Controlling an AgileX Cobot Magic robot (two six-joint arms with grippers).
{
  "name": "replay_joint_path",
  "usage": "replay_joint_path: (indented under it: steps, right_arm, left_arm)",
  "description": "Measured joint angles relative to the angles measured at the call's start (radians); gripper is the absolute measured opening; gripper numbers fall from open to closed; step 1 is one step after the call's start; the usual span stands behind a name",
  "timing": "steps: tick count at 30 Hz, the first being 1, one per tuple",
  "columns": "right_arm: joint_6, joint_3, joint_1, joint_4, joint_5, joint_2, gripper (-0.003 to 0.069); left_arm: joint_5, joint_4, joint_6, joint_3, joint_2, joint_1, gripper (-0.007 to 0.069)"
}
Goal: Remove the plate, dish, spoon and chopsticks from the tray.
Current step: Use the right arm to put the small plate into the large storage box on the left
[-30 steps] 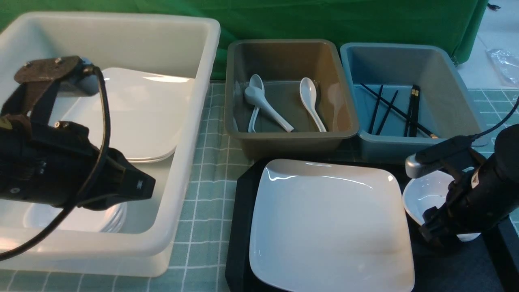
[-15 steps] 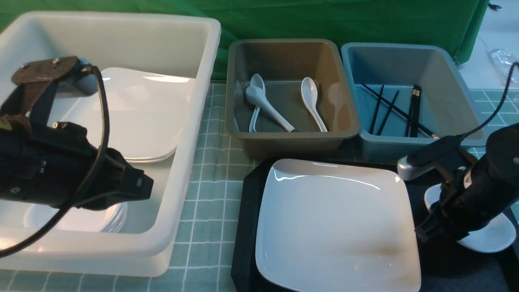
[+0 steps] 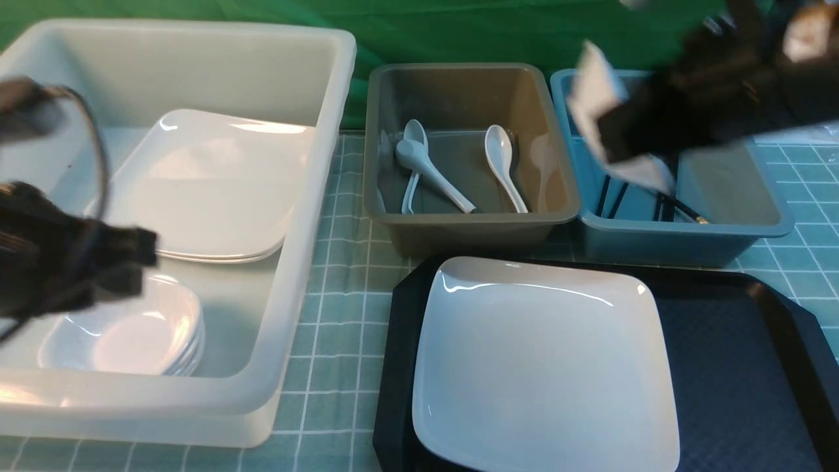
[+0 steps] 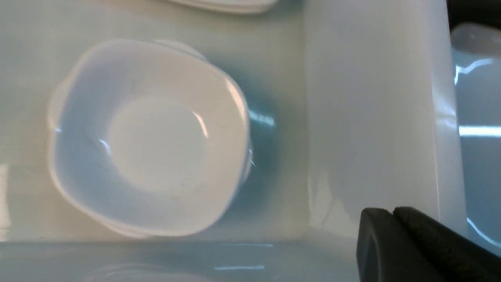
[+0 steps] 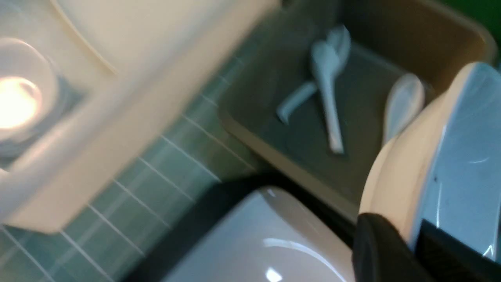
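The dish is held aloft, clear of the tray and above the blue tub. It is clamped at its rim, tilted on edge, between the closed fingers of the right gripper. It is judged light but glazed, slippery and breakable, so a pinch on the thin rim could slip if it is swung hard, and a gentle set-down is called for.

The plate lies flat on the left part of the tray. It is judged stiff, heavier and just as slick. Its low upturned rim is the only hold offered, best taken at an edge standing free of the tray's wall.

The left gripper hangs over the white tub with its fingers pressed together on nothing.

One plate is counted on the tray and one dish in the grip. No spoon or chopsticks are seen on the visible part of the tray. Three spoons are counted in the grey tub. The chopsticks in the blue tub are mostly hidden by the arm and cannot be counted. In the white tub one stack of square plates and one stack of small dishes are seen; the number in each cannot be told.
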Motion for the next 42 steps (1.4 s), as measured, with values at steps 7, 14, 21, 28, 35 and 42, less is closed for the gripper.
replay_joint_path:
  steps: [7,14,21,28,35,42]
  right_arm:
    - [-0.059,-0.315,0.274,0.02,-0.068,0.305,0.006]
    - [-0.08,-0.537,0.418,0.028,-0.096,0.59,0.006]
    - [-0.107,-0.708,0.49,0.028,-0.111,0.845,0.006]
    - [-0.117,-0.735,0.509,0.022,-0.156,0.916,0.0067]
    - [-0.118,-0.741,0.508,0.014,-0.174,0.921,0.04]
    - [-0.106,-0.743,0.505,0.01,-0.039,0.875,0.0568]
  left_arm:
    - [-0.003,0.019,-0.034,-0.057,-0.121,0.227,0.0011]
    - [-0.002,0.008,-0.044,-0.057,-0.165,0.264,0.0011]
    - [-0.002,0.005,-0.044,-0.057,-0.181,0.264,0.0011]
    - [-0.002,0.006,-0.04,-0.057,-0.181,0.264,0.0011]
    - [-0.002,0.005,-0.04,-0.057,-0.181,0.264,0.0011]
    - [-0.002,0.005,-0.032,-0.057,-0.181,0.264,0.0011]
